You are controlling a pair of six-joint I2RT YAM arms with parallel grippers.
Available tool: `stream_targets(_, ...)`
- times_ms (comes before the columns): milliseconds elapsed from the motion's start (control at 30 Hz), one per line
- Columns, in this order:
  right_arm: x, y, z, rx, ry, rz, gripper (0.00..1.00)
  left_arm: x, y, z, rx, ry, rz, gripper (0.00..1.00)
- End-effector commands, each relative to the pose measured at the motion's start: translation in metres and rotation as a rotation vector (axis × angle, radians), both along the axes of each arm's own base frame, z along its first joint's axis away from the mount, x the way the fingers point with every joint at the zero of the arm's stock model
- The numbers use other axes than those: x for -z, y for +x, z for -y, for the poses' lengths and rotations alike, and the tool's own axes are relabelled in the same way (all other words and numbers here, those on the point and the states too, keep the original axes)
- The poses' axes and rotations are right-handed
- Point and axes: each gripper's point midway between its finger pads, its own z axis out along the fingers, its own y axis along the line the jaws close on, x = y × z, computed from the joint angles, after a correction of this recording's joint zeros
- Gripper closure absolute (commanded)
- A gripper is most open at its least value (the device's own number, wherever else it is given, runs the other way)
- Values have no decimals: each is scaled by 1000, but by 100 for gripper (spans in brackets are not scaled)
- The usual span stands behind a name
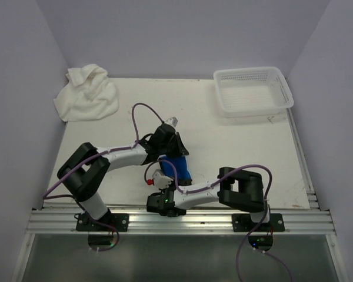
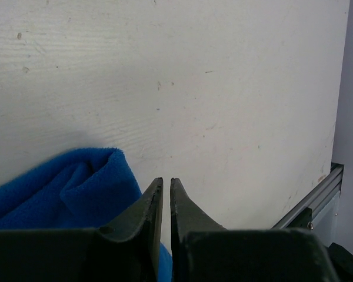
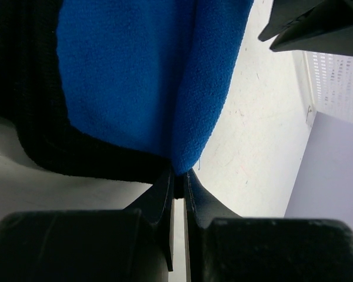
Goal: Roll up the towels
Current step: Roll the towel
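Top external: white towel (image 1: 85, 94) | right wrist: right gripper (image 3: 177, 174) pinches blue towel (image 3: 135, 76)

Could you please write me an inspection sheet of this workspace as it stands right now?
Surface: white table, lightly scuffed.
Job's things: blue towel lies between the two arms, partly folded; white towel lies crumpled at the far left corner, apart from both arms.
Clutter: white basket at the far right; nothing seen inside.
Grippers: right pincer shut on the blue towel's edge; left pincer all but shut beside that towel, nothing seen between its tips.
Cables: purple cables loop along both arms.
Surroundings: pale walls on three sides; metal rail at the near edge.
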Motion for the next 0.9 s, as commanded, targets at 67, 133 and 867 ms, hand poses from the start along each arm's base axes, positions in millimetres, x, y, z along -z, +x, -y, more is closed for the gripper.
stream_targets(67, -6, 2, -10, -18, -52, 44, 100, 14, -2, 0, 11, -14, -2, 88)
stream_targets(133, -5, 1, -11, -16, -63, 36, 100, 15, -3, 1, 13, -15, -3, 88)
stream_targets(867, 1, -5, -11, -12, -71, -3, 86, 60, -8, -29, -17, 43, -25, 89)
